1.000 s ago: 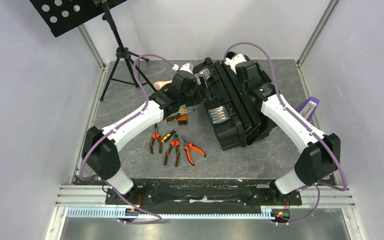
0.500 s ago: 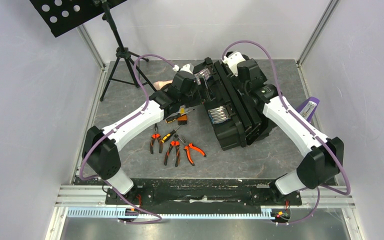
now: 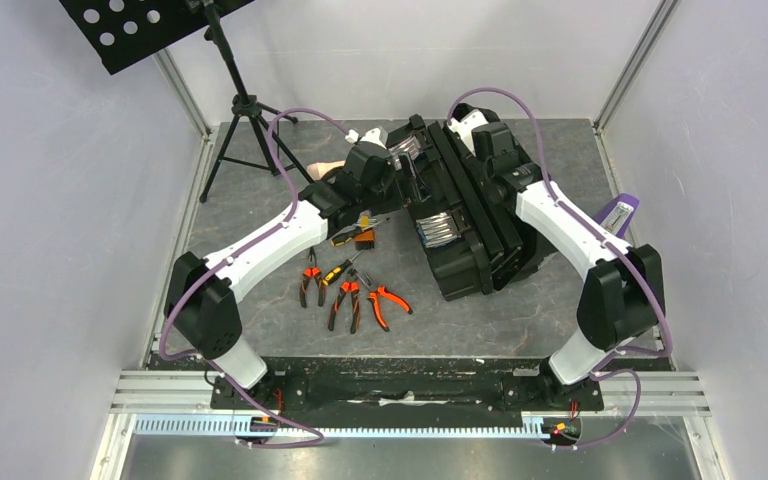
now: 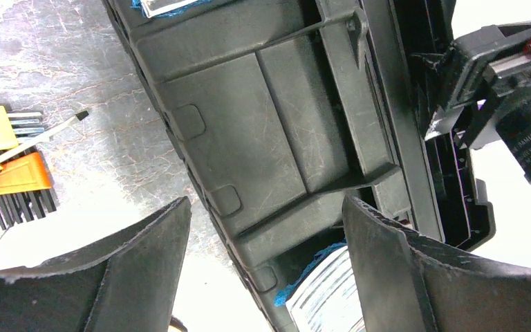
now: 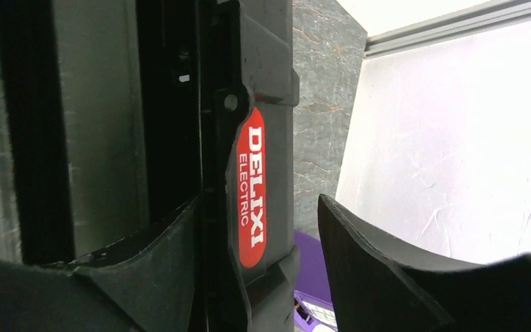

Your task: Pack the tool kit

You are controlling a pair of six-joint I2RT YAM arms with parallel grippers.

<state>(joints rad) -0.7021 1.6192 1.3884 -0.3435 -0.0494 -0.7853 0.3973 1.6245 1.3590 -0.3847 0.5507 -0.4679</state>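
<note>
Since a second ago the right arm (image 3: 570,225) has drawn its elbow inward, toward the toolbox, while the left arm (image 3: 260,250) and the loose tools keep their places. At far left a black tripod stand (image 3: 245,105) occupies the back corner of the grey table (image 3: 240,200). The left arm reaches diagonally to the toolbox's far left side. The left gripper (image 4: 266,228) is spread wide, its fingers (image 4: 145,256) hovering over the black lid moulding and clamping nothing. Just beside that arm lie two fanned hex key sets (image 4: 14,176), one orange and one yellow. Nearer the arm bases lie a yellow-and-black screwdriver (image 3: 338,272) and three pairs of orange-and-black pliers (image 3: 387,297), all on the table and outside the box. The large black toolbox (image 3: 470,250) sits right of centre, set diagonally, its near end pointing toward the bases and its clear-lidded compartments facing the left arm. The right gripper (image 5: 256,207) is at the box's far end, straddling the carrying handle (image 5: 266,69) with its red label (image 5: 252,187). Its jaws stand apart: one finger lies close against the handle, the other is clear of it with table showing in the gap, so nothing is gripped. A purple object (image 3: 615,215) lies at the table's right edge, behind the right forearm.
</note>
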